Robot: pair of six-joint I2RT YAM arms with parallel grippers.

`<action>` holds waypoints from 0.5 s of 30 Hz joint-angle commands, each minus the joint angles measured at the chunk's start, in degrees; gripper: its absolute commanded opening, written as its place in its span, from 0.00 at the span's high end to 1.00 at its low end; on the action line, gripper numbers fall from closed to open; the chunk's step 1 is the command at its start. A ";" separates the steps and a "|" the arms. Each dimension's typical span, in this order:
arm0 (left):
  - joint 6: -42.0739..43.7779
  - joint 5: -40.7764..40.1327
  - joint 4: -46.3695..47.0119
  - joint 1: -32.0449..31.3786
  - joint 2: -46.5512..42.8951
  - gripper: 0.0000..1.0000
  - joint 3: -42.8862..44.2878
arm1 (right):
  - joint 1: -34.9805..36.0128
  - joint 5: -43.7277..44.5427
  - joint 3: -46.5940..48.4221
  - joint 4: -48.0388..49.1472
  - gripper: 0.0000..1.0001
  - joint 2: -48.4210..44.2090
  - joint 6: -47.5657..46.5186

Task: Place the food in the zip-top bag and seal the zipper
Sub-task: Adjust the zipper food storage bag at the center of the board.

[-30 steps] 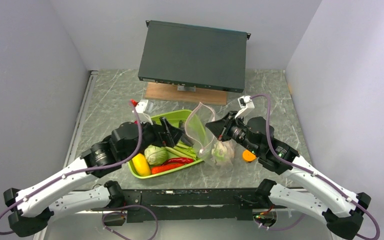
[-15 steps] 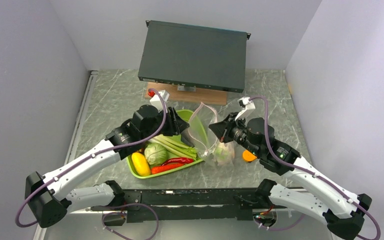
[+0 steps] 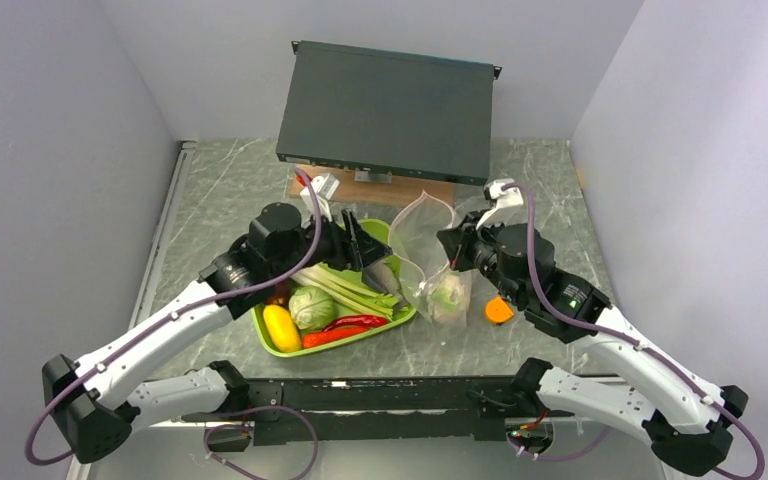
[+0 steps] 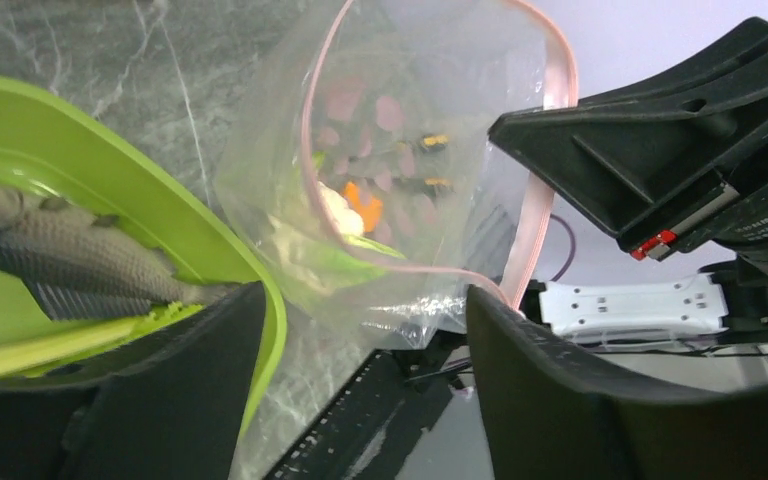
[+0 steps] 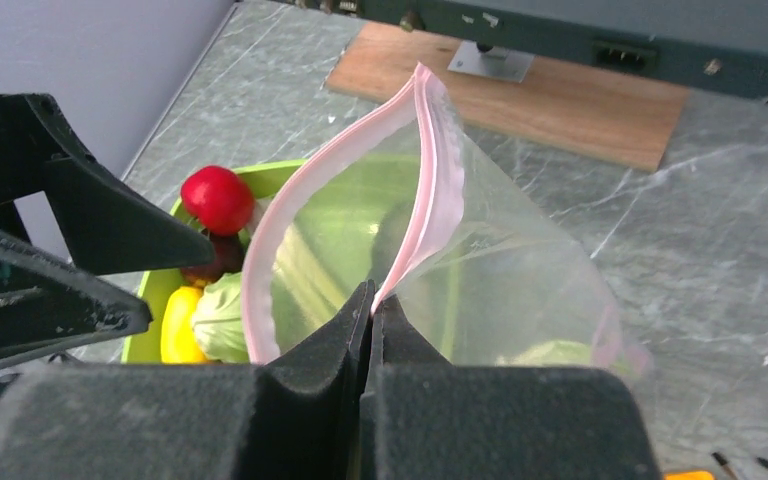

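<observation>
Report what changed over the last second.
The left gripper, open, advanced over the lime-green tray, farther and rightward, to face the bag mouth. The right gripper, shut on the rim of the zip-top bag, carried it farther and rightward. The cabbage and yellow fruit stayed in the tray.

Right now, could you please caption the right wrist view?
Right gripper pinching the open bag by its rim, tray of food behind.
</observation>
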 commanded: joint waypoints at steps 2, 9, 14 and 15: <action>-1.05 -2.23 0.55 0.06 -3.17 0.10 -2.22 | -0.09 0.09 5.33 0.07 1.00 0.55 -4.66; -0.17 -0.18 0.13 -0.03 9.31 0.21 7.10 | -0.05 -10.84 3.39 0.53 1.00 1.25 -3.71; -1.98 3.07 8.99 -0.10 9.92 0.62 2.08 | -0.04 -8.64 3.43 -1.36 1.00 2.40 -6.53; -2.62 4.07 10.05 -0.22 9.93 0.71 1.61 | -0.03 -7.64 3.93 -2.06 1.00 2.46 -7.11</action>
